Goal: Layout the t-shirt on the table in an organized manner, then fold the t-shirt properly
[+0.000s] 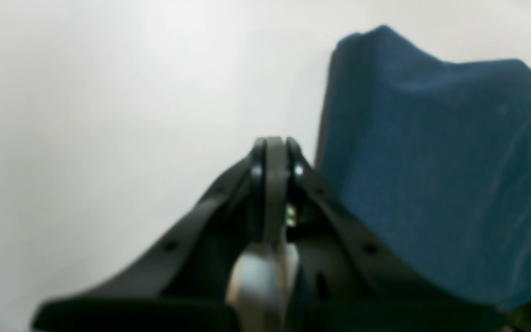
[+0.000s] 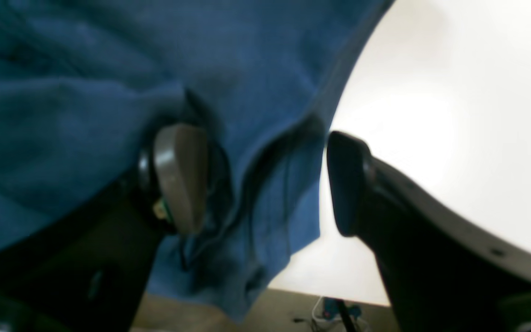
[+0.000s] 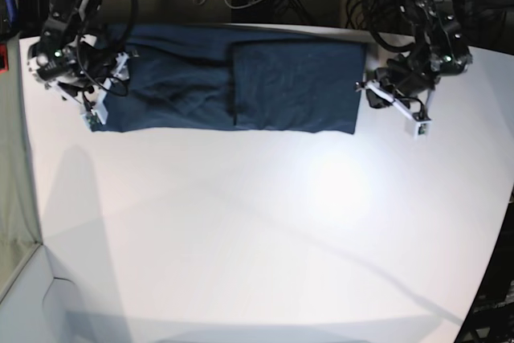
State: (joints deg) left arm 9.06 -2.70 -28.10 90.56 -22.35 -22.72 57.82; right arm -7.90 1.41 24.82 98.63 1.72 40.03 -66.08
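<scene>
Overhead, the t-shirt [image 3: 241,78] lies as a long dark-blue band along the far edge of the white table [image 3: 265,238], with one layer folded over so that a squarer panel covers its right half. At the left end of this view the right gripper [image 3: 103,95] sits at the shirt's end, over the cloth's lower corner. Its own camera shows the t-shirt [image 2: 85,69] filling the upper left of the frame, rumpled, with a hem edge running down between the two fingers. The jaws stand wide apart: one grey-padded finger [image 2: 180,177] is above the blue cloth, while the other, black finger [image 2: 348,184] hangs over bare table [image 2: 454,115] just beside the hem. Nothing is clamped between them. Below the cloth's lower edge, a strip of floor with some cables [image 2: 330,313] shows past the table's rim.

Moving right in the overhead view, the folded panel ends in a straight edge, and the left gripper [image 3: 389,95] sits just beyond it, over bare table. Its wrist camera shows the left gripper [image 1: 274,147] with its fingers pressed together, closed on nothing, the tips over the white table [image 1: 109,115]. The t-shirt [image 1: 440,175] rises just to the right of the fingers as a blue fold; whether it touches them cannot be told through the blur.
</scene>
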